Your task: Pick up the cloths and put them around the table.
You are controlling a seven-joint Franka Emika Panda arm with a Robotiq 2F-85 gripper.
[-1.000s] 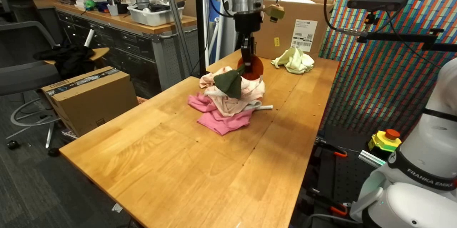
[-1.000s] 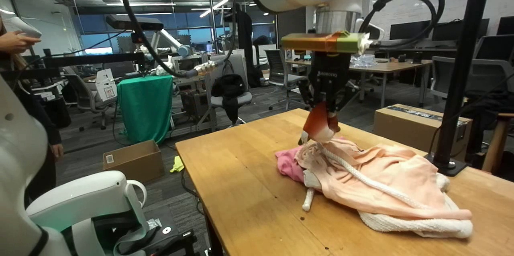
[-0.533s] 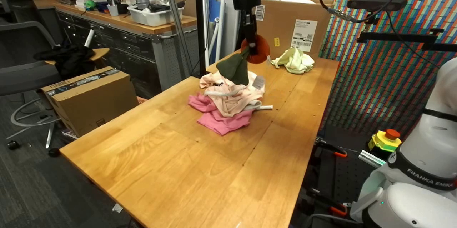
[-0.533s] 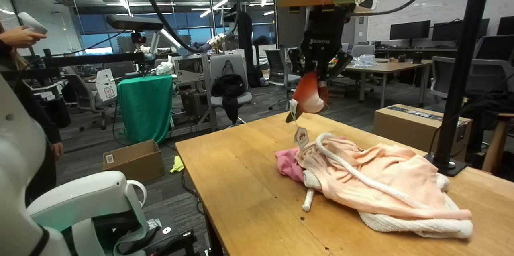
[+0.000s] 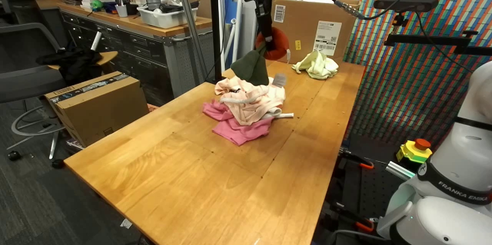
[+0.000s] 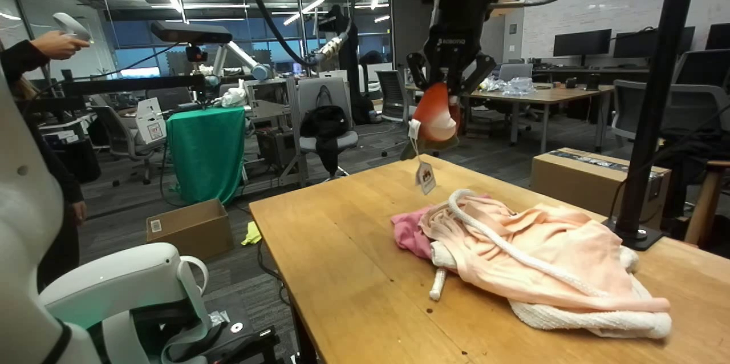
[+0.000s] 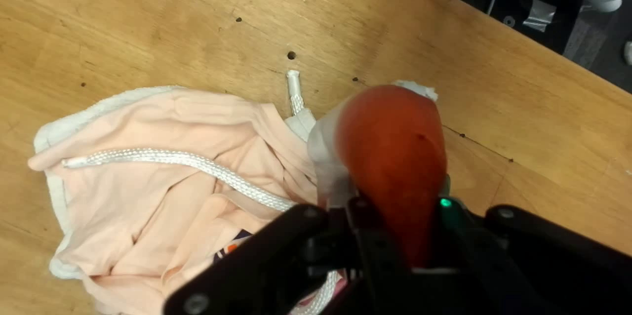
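My gripper (image 6: 447, 90) is shut on a red toy (image 6: 436, 116), which hangs in the air above the pile of cloths. Its dark green part (image 5: 250, 68) dangles below, and a paper tag (image 6: 425, 178) swings on a string. On the wooden table (image 5: 184, 176) lies the peach cloth (image 6: 559, 250), with the pink cloth (image 5: 242, 131) partly under it. A whitish cloth (image 7: 53, 132) peeks out beneath the peach one. The yellow-green cloth (image 5: 317, 66) sits crumpled near the table's far end. In the wrist view the toy fills the space between the fingers (image 7: 363, 226).
A white rope (image 6: 502, 244) runs across the peach cloth. Behind the yellow-green cloth stands a large cardboard box (image 5: 303, 30). A black post (image 6: 656, 101) rises from the table edge. The robot's base (image 5: 442, 206) is beside the table.
The gripper has risen with the red toy, lifting it off the cloth pile. The tag has come into view under it and the rope's loop is uncovered. The cloths have stayed in place.
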